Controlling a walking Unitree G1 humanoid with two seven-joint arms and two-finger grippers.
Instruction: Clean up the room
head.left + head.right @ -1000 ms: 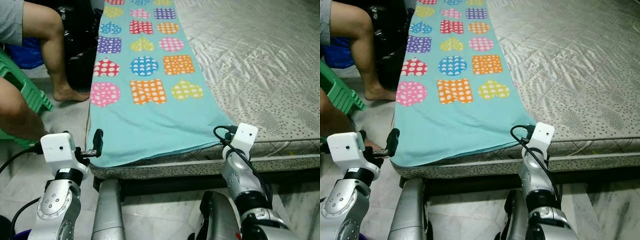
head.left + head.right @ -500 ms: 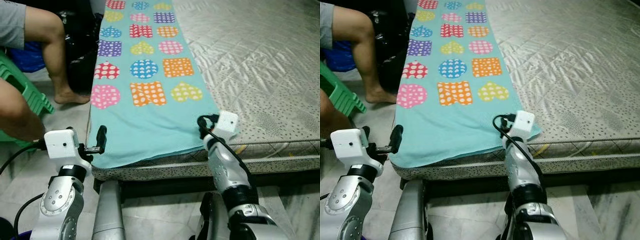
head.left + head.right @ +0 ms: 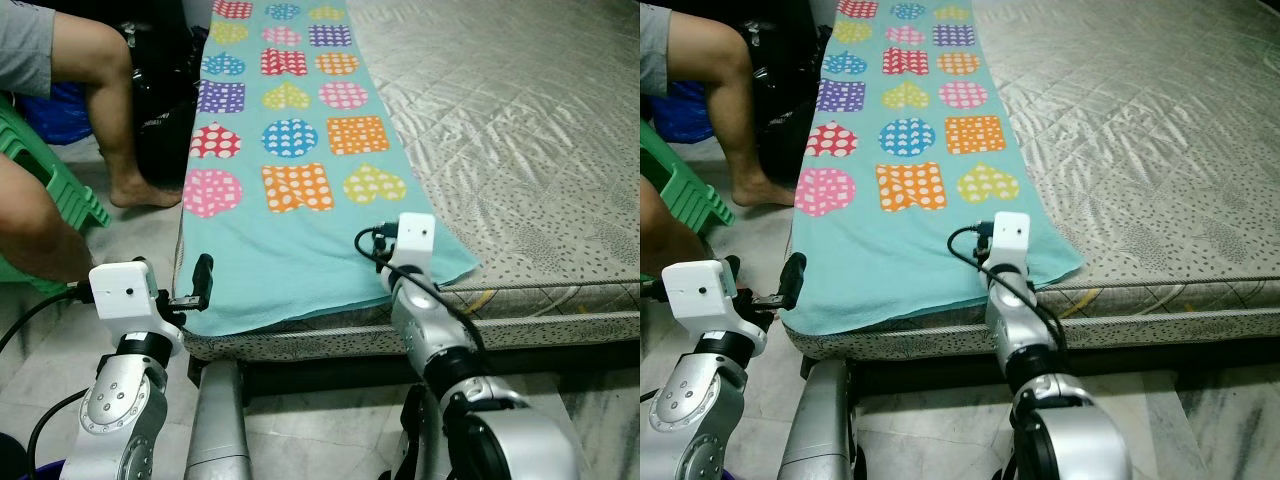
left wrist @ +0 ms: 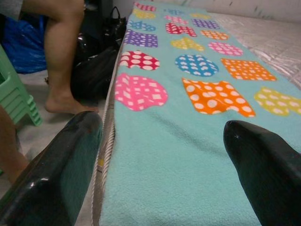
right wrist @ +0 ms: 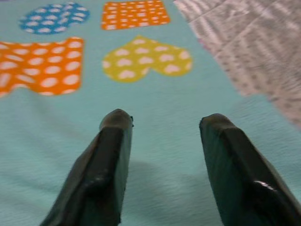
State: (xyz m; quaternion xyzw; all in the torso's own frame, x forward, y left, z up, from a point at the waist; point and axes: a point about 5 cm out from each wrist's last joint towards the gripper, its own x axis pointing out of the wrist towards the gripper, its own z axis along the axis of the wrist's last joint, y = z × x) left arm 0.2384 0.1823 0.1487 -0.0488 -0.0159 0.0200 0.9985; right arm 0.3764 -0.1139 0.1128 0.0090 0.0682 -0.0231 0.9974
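Teal blanket (image 3: pixel 300 215) with coloured dotted shapes lies along left strip of mattress (image 3: pixel 520 130), centre of frame, near edge overhanging. Left gripper (image 4: pixel 164 155) lower left at blanket's near corner, jaws wide apart, empty. Right gripper (image 5: pixel 162 125) lower centre over blanket's near edge, jaws apart, empty. Person's leg (image 3: pixel 105 110) and green stool (image 3: pixel 45 170) upper left.

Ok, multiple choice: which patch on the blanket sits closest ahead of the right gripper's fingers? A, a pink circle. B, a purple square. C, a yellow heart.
C: in the right wrist view the right gripper, fingers apart above the teal blanket, points at the yellow heart.
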